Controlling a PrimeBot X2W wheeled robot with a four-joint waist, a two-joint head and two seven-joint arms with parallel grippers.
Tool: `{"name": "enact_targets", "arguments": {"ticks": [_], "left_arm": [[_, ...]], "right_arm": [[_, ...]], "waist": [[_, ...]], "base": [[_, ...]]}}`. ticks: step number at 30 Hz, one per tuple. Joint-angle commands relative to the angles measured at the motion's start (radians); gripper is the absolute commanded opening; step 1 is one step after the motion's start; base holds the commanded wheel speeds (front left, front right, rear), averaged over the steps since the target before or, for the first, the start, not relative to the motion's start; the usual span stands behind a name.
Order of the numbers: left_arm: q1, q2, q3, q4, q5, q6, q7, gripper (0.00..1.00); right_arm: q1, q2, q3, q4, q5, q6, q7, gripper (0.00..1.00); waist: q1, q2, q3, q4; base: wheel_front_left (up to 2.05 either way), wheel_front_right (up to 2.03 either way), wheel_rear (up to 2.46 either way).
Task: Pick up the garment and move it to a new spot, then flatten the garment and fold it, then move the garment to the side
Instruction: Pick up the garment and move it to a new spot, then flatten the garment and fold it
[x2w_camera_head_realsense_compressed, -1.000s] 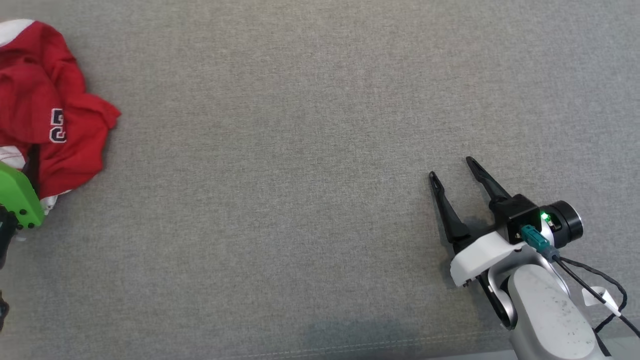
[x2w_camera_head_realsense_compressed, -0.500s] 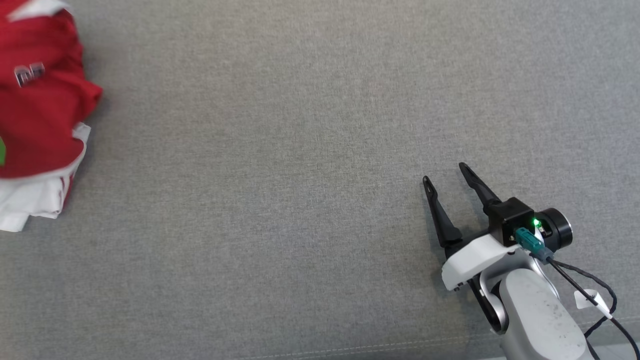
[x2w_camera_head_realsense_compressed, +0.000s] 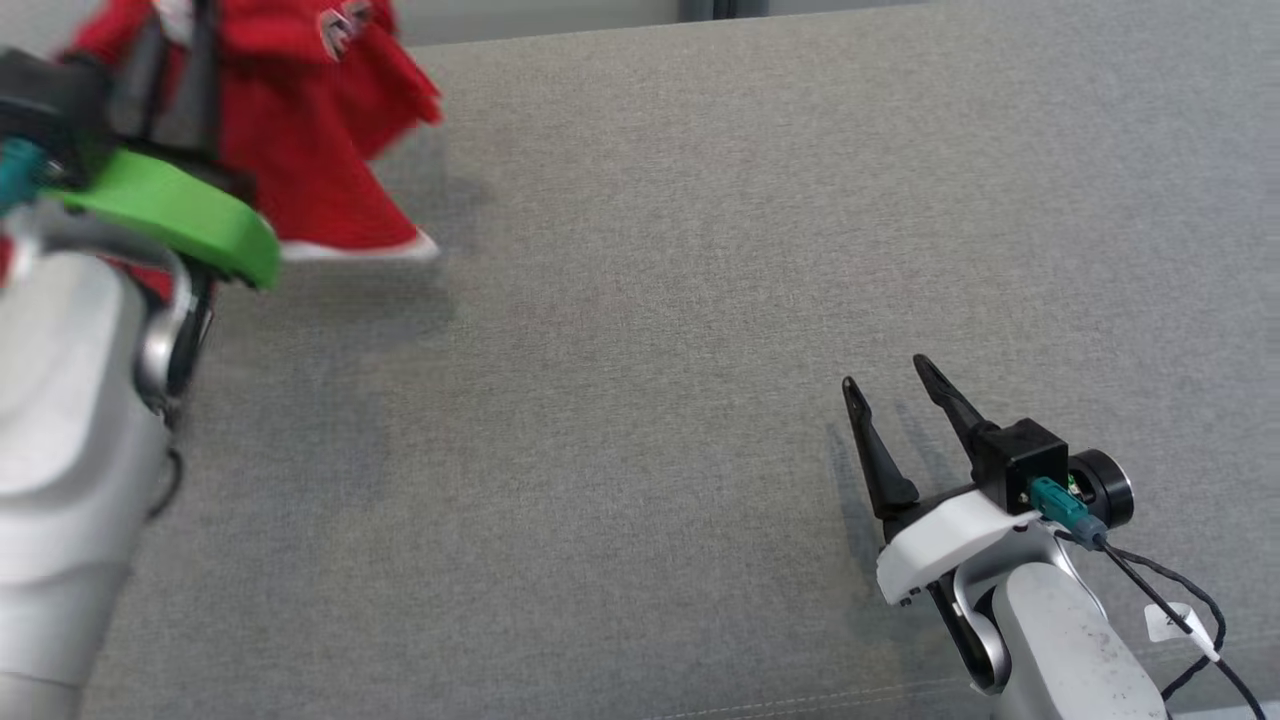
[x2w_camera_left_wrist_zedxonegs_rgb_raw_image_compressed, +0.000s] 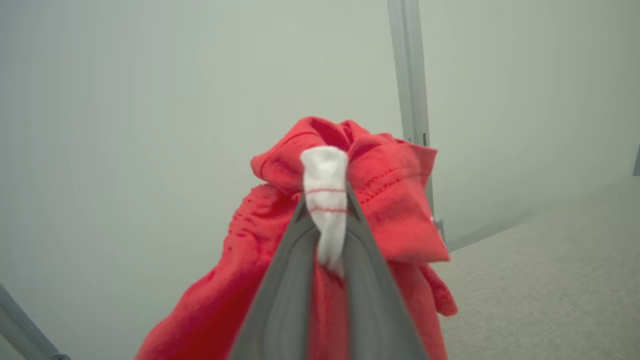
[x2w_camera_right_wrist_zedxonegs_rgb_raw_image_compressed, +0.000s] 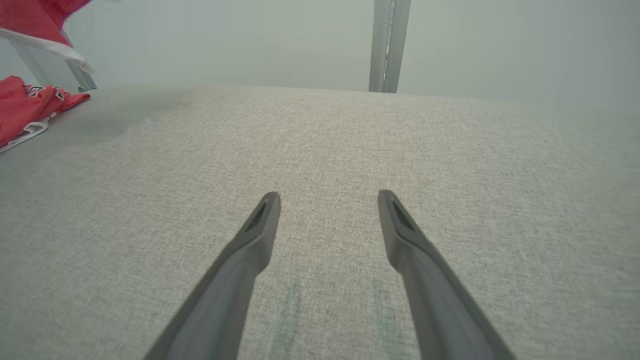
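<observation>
Red knit garment (x2w_camera_head_realsense_compressed: 320, 150) with a white hem now hangs from the left gripper (x2w_camera_head_realsense_compressed: 180, 60) at the far left of the grey woven table surface (x2w_camera_head_realsense_compressed: 640, 350). A second ago it lay bunched on that surface at the left edge, with the left claw wide open beside it. The head camera has also tilted since then, so part of the shift in that view comes from the camera.

In the left wrist view the two dark fingers are pinched almost together on a white strip of the garment (x2w_camera_left_wrist_zedxonegs_rgb_raw_image_compressed: 395, 210), and the red cloth bulges round the left gripper's tips (x2w_camera_left_wrist_zedxonegs_rgb_raw_image_compressed: 325, 210). A bright green guard plate (x2w_camera_head_realsense_compressed: 170, 210) on that wrist hides part of the cloth. The hem appears clear of the surface and casts a soft shadow beneath.

At the left of the right wrist view, more red cloth (x2w_camera_right_wrist_zedxonegs_rgb_raw_image_compressed: 30, 107) lies on the surface. I cannot tell whether it is a trailing part or a separate piece.

Further right, the right gripper (x2w_camera_head_realsense_compressed: 885, 374) hovers low over bare fabric with its fingers spread wide and nothing between them (x2w_camera_right_wrist_zedxonegs_rgb_raw_image_compressed: 328, 196).

The pick looks done and the carry to a new spot looks under way. Flattening, folding and setting aside all remain.
</observation>
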Motion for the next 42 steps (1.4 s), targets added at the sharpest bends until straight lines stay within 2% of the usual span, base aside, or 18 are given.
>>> {"name": "enact_targets", "arguments": {"ticks": [1,7,12,13,14,17,20,25,29,30,37,42], "left_arm": [[0.063,-0.044,0.002,-0.018,0.003,-0.012,0.000,0.00],[0.221,-0.217,-0.014,-0.004,0.024,-0.059,-0.001,0.00],[0.327,-0.325,-0.033,0.110,0.042,-0.085,0.000,0.00],[0.337,-0.339,-0.019,0.132,0.036,-0.087,-0.001,0.55],[0.349,-0.347,-0.010,0.156,0.037,-0.088,-0.001,1.00],[0.398,-0.364,0.035,0.190,0.055,-0.093,-0.001,1.00],[0.443,-0.368,0.099,0.164,0.089,-0.094,-0.001,1.00],[0.564,-0.383,0.243,0.057,0.168,-0.096,-0.001,1.00],[0.638,-0.404,0.317,0.000,0.217,-0.101,0.000,1.00],[0.667,-0.414,0.342,-0.018,0.234,-0.102,0.000,1.00],[0.733,-0.444,0.351,-0.018,0.249,-0.105,0.000,1.00],[0.750,-0.448,0.333,-0.021,0.232,-0.106,0.000,1.00]], "right_arm": [[0.012,-0.001,-0.001,-0.005,0.006,-0.001,-0.003,1.00],[0.024,0.000,0.006,-0.006,0.032,-0.001,-0.003,1.00],[0.036,0.000,0.004,-0.003,0.035,0.000,-0.003,1.00],[0.039,0.000,0.006,-0.004,0.036,-0.001,-0.003,1.00],[0.040,0.000,0.006,-0.004,0.036,-0.001,-0.003,1.00],[0.047,0.000,0.001,-0.003,0.031,-0.001,-0.003,1.00],[0.059,0.001,-0.003,-0.010,0.028,0.000,-0.003,1.00],[0.054,0.000,0.029,-0.017,0.031,-0.001,-0.003,1.00],[0.027,0.000,0.075,-0.017,0.035,0.000,-0.003,1.00],[0.006,0.000,0.109,-0.010,0.036,-0.001,-0.003,1.00],[-0.114,-0.017,0.193,0.072,0.029,-0.001,-0.003,1.00],[-0.180,-0.028,0.224,0.160,0.031,-0.001,-0.003,1.00]], "waist": [[0.0000,-0.0001,-0.030,-0.050],[0.0000,-0.0001,-0.039,-0.134],[0.0000,-0.0001,-0.045,-0.192],[0.0000,-0.0001,-0.047,-0.199],[0.0000,-0.0001,-0.050,-0.204],[0.0000,-0.0001,-0.063,-0.205],[0.0000,-0.0001,-0.078,-0.183],[0.0000,-0.0001,-0.112,-0.091],[0.0000,-0.0001,-0.124,-0.004],[0.0000,-0.0001,-0.127,0.040],[0.0000,-0.0001,-0.128,0.201],[0.0000,-0.0001,-0.123,0.282]], "base": [[0.00,0.00,0.00],[0.00,0.00,0.00],[0.00,0.00,0.00],[0.00,0.00,0.00],[0.00,0.00,0.00],[0.00,0.00,0.00],[0.00,0.00,0.00],[0.00,0.00,0.00],[0.00,0.00,0.00],[0.00,0.00,0.00],[0.00,0.00,0.00],[0.00,0.00,0.00]]}}
